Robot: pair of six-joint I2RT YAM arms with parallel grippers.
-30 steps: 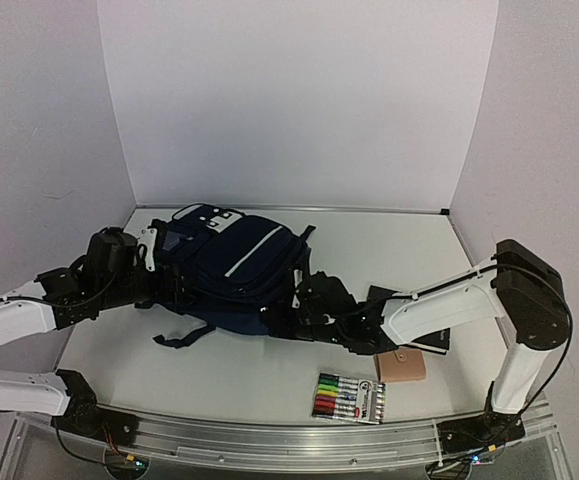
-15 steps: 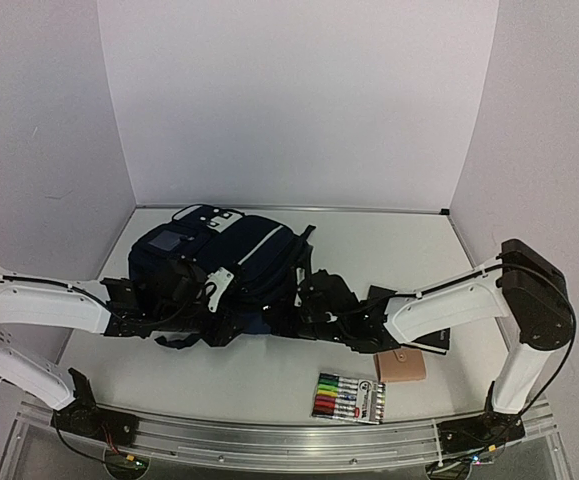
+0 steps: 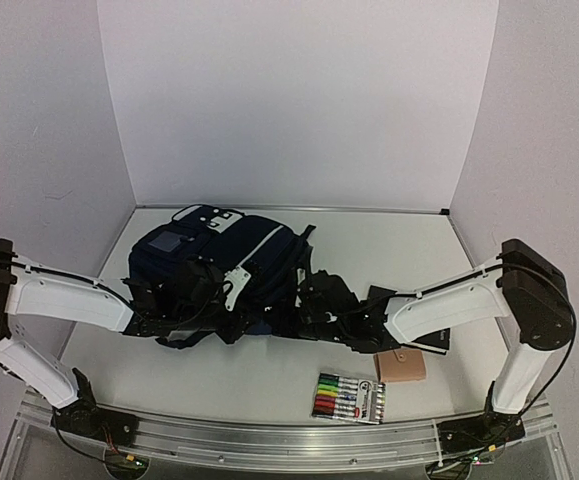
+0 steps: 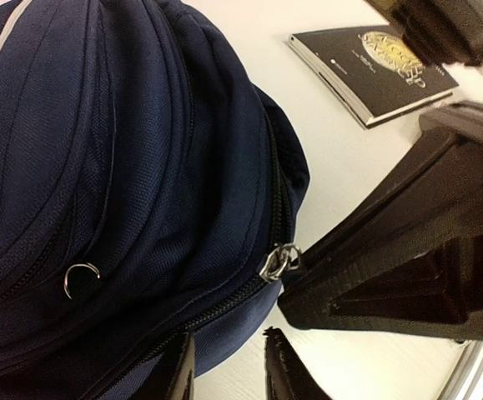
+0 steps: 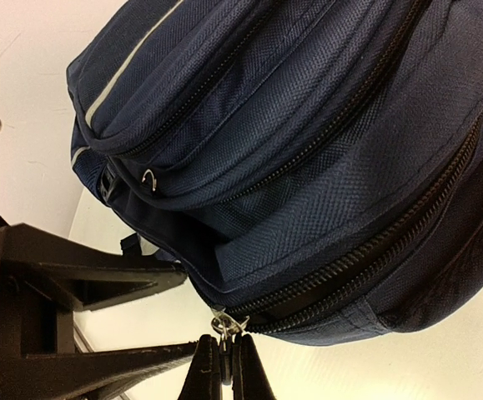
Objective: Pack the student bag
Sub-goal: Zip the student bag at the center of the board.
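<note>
The right tool (image 5: 223,367) pinches the zipper pull (image 5: 222,323) on the student bag's (image 3: 214,265) near side. The zip (image 4: 216,310) runs left, where the left tool (image 4: 228,371) sits open, empty.

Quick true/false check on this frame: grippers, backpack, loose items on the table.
1. The right gripper pinches a zipper pull on the backpack. True.
2. The marker pack is inside the backpack. False: it lies on the table, near the front edge.
3. The left gripper holds the black book. False: the book lies on the table; the left gripper is open beside the backpack, holding nothing.
4. A small tan case lies on the table near the marker pack. True.
</note>
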